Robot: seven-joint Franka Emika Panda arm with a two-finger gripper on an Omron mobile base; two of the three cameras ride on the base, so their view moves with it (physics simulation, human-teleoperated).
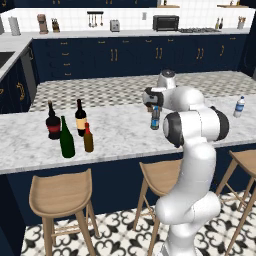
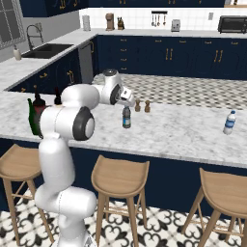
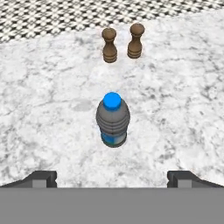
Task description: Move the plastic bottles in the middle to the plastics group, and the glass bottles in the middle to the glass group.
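Bluish plastic bottle stands upright mid-counter, near two wooden shakers. Gripper hovers above it, spread wide, holding nothing. Centre the fingers on the ribbed body, descend straight, clamp below the cap, avoid tipping.

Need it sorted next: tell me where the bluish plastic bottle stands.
The bluish plastic bottle stands upright mid-counter, in front of and below the open gripper, just in front of two wooden shakers.

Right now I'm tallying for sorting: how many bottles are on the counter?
6. Wine bottles and stand far left, green bottle and amber bottle just before them; bluish bottle mid-counter, water bottle far right.
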